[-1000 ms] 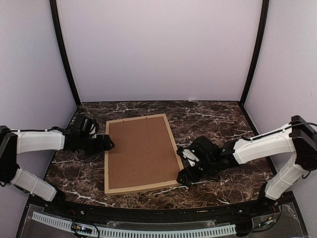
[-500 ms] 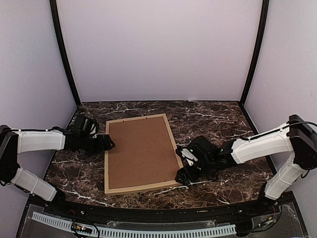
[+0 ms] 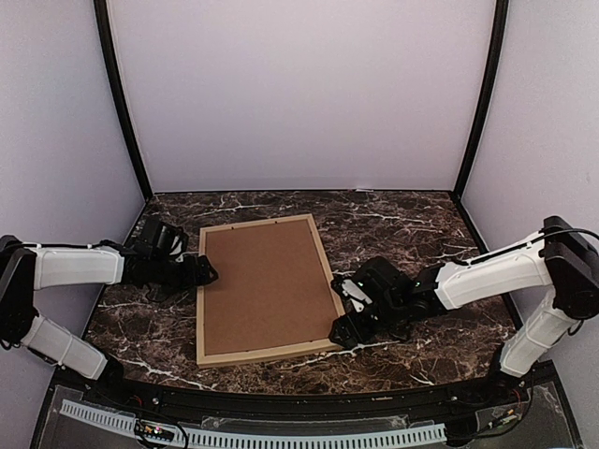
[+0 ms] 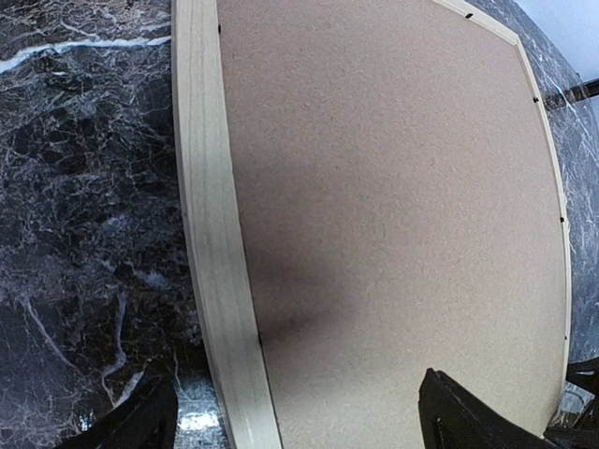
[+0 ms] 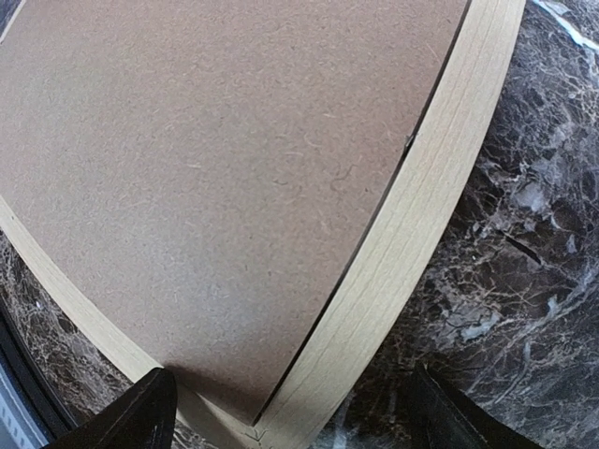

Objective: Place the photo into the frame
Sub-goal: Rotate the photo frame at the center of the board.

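Two pincers stand spread, and neither pinches anything. Left pincer (image 3: 208, 271) sits astride the left rail of the frame (image 3: 271, 353), one finger over the tabletop (image 3: 402, 224) and the other over the board (image 3: 267, 285). Right pincer (image 3: 342, 332) has the frame's near right corner between its fingers. The frame lies flat, back upward, near the middle of the tabletop, with the brown board seated inside its rails. No view shows the photo; whether it lies beneath the board cannot be told.

Judgement: the step in hand is taking hold of the frame at two opposite points, probably to lift or turn it.

Recommended:
- Close on the wooden rail alone, not on the board's edge.
- Bring both pincers together evenly so the frame does not skew.
- Keep the frame level once raised, since the board may drop out.

The corner hold looks the less secure of the two.
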`<state>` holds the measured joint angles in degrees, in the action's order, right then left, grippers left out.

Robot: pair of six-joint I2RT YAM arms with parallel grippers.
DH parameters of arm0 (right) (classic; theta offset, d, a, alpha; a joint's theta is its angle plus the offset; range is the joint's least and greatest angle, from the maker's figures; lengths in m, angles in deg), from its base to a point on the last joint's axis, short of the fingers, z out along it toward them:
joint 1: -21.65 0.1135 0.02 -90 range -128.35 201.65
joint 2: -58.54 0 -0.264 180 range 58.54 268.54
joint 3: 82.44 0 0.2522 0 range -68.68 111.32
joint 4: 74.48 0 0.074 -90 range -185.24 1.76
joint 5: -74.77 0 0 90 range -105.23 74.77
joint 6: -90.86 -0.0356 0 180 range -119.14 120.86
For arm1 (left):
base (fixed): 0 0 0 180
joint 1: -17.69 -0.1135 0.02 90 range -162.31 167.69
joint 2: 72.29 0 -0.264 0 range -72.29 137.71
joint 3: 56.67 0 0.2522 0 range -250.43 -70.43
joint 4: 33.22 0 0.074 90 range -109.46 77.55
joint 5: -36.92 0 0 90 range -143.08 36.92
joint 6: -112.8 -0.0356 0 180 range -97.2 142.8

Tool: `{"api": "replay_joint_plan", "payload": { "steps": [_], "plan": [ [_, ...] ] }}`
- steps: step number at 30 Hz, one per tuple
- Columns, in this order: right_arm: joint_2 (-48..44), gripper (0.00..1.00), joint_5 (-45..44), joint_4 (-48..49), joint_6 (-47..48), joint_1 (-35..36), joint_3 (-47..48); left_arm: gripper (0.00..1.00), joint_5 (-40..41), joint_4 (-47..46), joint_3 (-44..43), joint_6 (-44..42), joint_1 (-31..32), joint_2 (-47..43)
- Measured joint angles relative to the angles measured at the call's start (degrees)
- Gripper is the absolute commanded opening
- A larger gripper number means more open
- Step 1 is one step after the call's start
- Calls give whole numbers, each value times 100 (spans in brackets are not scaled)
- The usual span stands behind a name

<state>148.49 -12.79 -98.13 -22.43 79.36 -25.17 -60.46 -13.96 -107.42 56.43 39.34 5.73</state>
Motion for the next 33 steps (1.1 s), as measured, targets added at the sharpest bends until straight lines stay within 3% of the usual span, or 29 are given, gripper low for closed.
{"api": "replay_joint_plan", "payload": {
  "steps": [23, 33],
  "plan": [
    [50, 85, -273, 470, -341, 4, -116, 92, -264, -160, 199, 4, 0, 192],
    [-186, 93, -522, 455, -442, -13, -127, 93, -511, -275, 199, 42, 0, 385]
  ]
}}
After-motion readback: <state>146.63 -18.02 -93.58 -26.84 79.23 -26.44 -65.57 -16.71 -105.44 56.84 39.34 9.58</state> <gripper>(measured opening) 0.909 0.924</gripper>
